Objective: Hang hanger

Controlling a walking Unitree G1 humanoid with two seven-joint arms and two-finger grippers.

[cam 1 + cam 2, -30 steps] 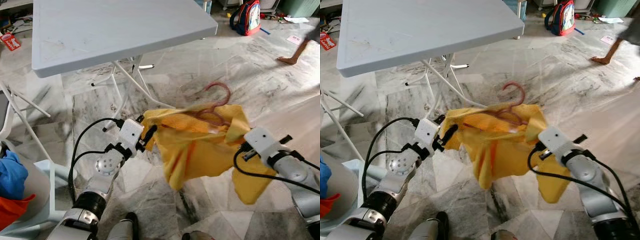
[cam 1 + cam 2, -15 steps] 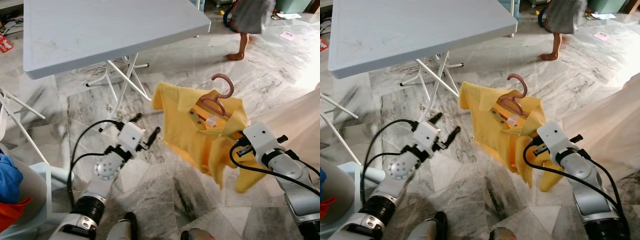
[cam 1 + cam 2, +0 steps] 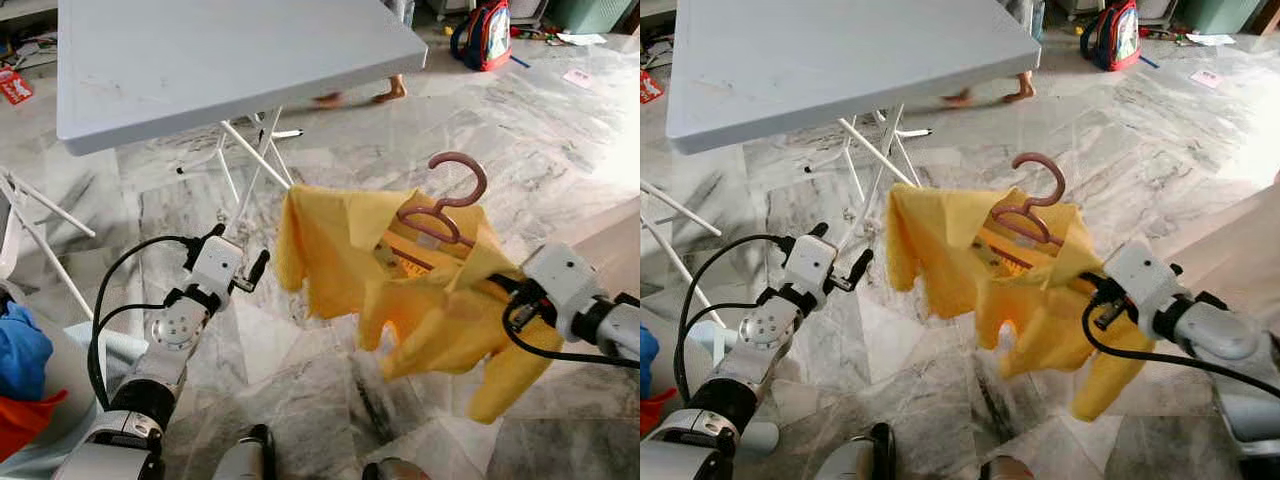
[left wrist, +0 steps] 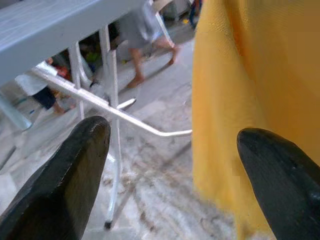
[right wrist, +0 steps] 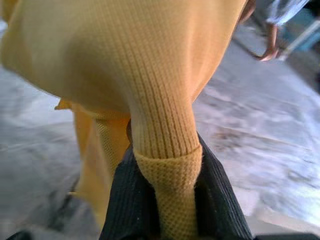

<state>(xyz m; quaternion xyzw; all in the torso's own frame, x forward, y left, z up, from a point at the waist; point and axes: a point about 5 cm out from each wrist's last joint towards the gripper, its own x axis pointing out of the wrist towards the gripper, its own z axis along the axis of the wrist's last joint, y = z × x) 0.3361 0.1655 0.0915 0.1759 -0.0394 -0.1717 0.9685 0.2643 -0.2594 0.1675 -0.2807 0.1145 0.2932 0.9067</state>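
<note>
- The pink hanger (image 3: 447,197) was held up in the air above the marble floor (image 3: 560,130), its hook pointing upward and its arms tucked inside the collar of a yellow shirt (image 3: 400,285).
- The yellow shirt draped off the hanger, 1 side spread toward the robot's left and the rest bunched and drooping low on the right.
- The right claw (image 5: 167,200) was pressed together on a fold of the yellow shirt's ribbed edge; in the right wrist view the knit ran between the 2 black fingers (image 5: 125,205).
- In the left eye view the right claw's white housing sat just beside the lower right of the shirt, the fabric covering its fingertips.
- The left claw (image 3: 240,262) was spread apart and gripping nothing, just beside the shirt's left edge without touching it.
- In the left wrist view its 2 fingers (image 4: 65,175) stood wide apart, with the yellow cloth hanging between them toward 1 side.
- A grey folding surface (image 3: 220,60) on white legs stood behind the left claw, beyond the shirt.
- A person's bare feet (image 3: 360,97) showed, blurred, on the floor by the surface's near right corner.
- A red backpack (image 3: 487,35) stood on the floor farther back to the right.
- Blue and orange cloth (image 3: 20,375) lay at the near left edge.
</note>
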